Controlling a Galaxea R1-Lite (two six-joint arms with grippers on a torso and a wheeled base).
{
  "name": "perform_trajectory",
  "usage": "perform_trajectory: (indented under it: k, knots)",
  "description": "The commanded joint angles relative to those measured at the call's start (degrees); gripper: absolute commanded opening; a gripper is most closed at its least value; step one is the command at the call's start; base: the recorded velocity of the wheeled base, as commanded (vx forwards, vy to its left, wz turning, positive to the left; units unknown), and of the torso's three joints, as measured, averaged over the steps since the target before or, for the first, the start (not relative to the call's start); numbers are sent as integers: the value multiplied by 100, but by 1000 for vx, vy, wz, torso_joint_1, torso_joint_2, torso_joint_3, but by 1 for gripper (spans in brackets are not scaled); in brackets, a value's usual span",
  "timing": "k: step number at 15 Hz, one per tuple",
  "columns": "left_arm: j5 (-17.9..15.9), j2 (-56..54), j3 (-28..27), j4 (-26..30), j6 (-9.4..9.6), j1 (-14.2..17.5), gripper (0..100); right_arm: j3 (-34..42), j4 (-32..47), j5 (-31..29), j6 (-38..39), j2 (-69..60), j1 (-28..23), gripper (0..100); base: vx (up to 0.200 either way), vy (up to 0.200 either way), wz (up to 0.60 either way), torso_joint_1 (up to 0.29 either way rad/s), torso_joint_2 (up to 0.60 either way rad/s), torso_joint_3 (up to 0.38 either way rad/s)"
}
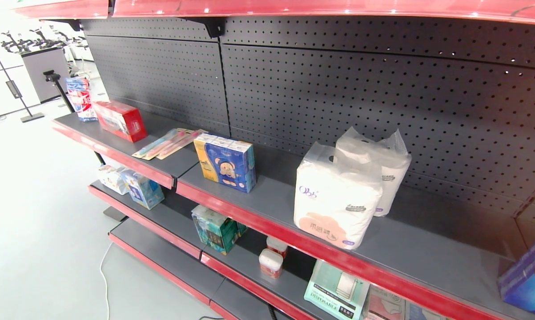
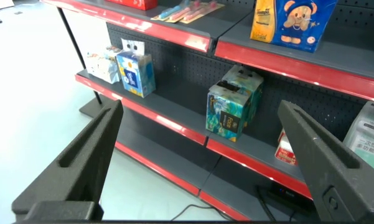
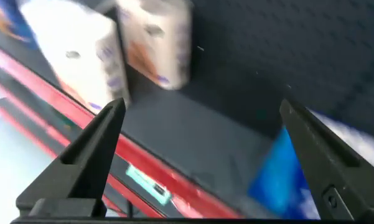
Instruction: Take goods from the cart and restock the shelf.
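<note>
open shelf [image 1: 436, 249] between tissue pack [image 1: 334, 200] and blue box [image 1: 527, 280].

A white cable [image 1: 102, 278] lies on the floor [image 1: 36, 213]; a grey cabinet [image 1: 42, 71] stands near a black stand [image 1: 59, 89].

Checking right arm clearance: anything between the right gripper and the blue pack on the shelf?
Nothing visible. The right gripper is open, with bare shelf between it and the blue pack; the white tissue packs stand off to one side.

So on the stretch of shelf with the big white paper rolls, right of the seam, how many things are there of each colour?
White packs of paper rolls: 2
Blue packs: 2
Total: 4
</note>
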Motion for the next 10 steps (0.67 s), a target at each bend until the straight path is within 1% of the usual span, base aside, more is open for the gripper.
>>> perform_trajectory:
  k: [1,2,3,4,5,6,7,8,9,10]
  knots:
    - [2,-5,0,-1,-1,2,100,698,1055,-1528,-15,-2125,145,100,0,0,0,0,0,0]
    - [2,4,0,-1,-1,2,100,698,1037,-2037,108,-2133,145,100,0,0,0,0,0,0]
    - [2,4,0,-1,-1,2,100,980,958,-2160,494,-2133,145,100,0,0,0,0,0,0]
    - [2,4,0,-1,-1,2,100,1015,862,-2160,776,-2133,145,100,0,0,0,0,0,0]
    - [2,4,0,-1,-1,2,100,1015,853,-2152,846,-2133,136,100,0,0,0,0,0,0]
    - [2,4,0,-1,-1,2,100,1023,835,-1888,732,-2133,145,100,0,0,0,0,0,0]
    - [2,-5,0,-1,-1,2,100,1023,835,-1484,556,-2133,145,100,0,0,0,0,0,0]
    - [2,4,0,-1,-1,2,100,1023,835,-710,222,-2133,145,100,0,0,0,0,0,0]
    - [2,-5,0,-1,-1,2,100,1041,967,-165,116,-2133,145,100,0,0,0,0,0,0]
    - [2,-5,0,-1,-1,2,100,1041,1108,-139,99,-2125,154,100,0,0,0,0,0,0]
